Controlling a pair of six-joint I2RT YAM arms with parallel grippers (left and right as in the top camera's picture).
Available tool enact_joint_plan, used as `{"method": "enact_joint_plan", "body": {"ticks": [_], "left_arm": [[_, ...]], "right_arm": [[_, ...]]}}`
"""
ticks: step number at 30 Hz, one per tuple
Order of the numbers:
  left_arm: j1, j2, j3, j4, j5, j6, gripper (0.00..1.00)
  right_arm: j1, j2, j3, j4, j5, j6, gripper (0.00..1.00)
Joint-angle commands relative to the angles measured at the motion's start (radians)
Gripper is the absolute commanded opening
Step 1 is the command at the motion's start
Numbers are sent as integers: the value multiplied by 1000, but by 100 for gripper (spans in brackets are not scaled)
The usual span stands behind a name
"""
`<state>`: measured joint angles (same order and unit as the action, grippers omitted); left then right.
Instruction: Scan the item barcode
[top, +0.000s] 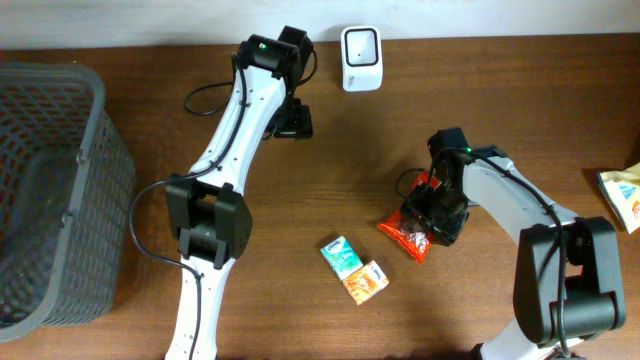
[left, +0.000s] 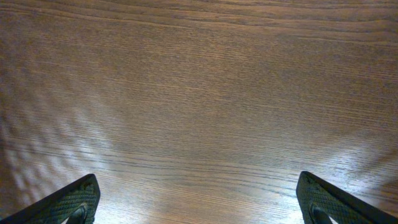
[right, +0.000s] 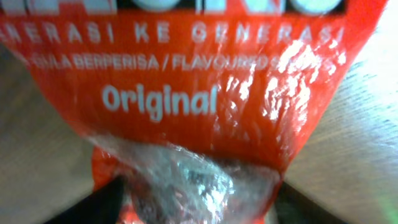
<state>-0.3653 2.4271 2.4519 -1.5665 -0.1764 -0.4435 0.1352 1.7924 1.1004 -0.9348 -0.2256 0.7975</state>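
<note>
Two small packets lie nearest the arm bases, touching corner to corner: a teal packet (top: 341, 254) and an orange packet (top: 366, 281) on the wooden surface (top: 320, 190).

Just beyond them, to the right: the red snack bag (top: 404, 236), flat on the surface. White print on it reads "Original" in the right wrist view (right: 186, 93). The end facing the camera is clear film and crinkled.

The right claw (top: 434, 220) is down over the bag's far right part. In the wrist view the right claw (right: 199, 208) has a dark finger on each side of the clear end. Jaws are partway apart. Cannot tell whether they press the film or only flank it.

At the right edge, well apart: a yellow-edged packet (top: 622, 196), partly cut off.

Left side: a grey mesh basket (top: 100, 150) spanning the near to far edge.

Farther back: the left claw (top: 294, 121) hangs over bare wood. Wrist view shows the left claw (left: 199, 202) released, fingertips (left: 78, 200) spread wide, nothing between them.

Farthest: a white barcode scanner (top: 360, 58) at the back edge, near the left claw, well apart from the snack bag.
</note>
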Motion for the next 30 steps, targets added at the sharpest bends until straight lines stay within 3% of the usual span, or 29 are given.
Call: {"method": "enact_joint_plan", "body": {"ticks": [1,3,6,9,12,16,22,30], "left_arm": [[4,-15,15,-6,-3,-16,99],[4,-15,15,-9,-3,-16,99],[4,-15,15,-10,-3,-16,99],[4,-15,15,-10,-4,-16,99],[4,-15,15,-9,-4,-16,99],[4,-15,15,-14,-4,-16,99],[4,-15,15,-14,-4,-16,99],[4,-15,15,-14,-4,-16,99]], "right_arm": [[11,13,-8,12,74,51,60],[11,31,-8,13,81,50,47],[11,34,-8,26,82,49,34],[11,34,-5,32,80,44,4],[9,34,97,-15,27,-100,4],[7,34,366,-21,-260,-384,4],[-88,34,454,68,-669,-512,4],[-73,91,454,748,-319,-367,4]]}}
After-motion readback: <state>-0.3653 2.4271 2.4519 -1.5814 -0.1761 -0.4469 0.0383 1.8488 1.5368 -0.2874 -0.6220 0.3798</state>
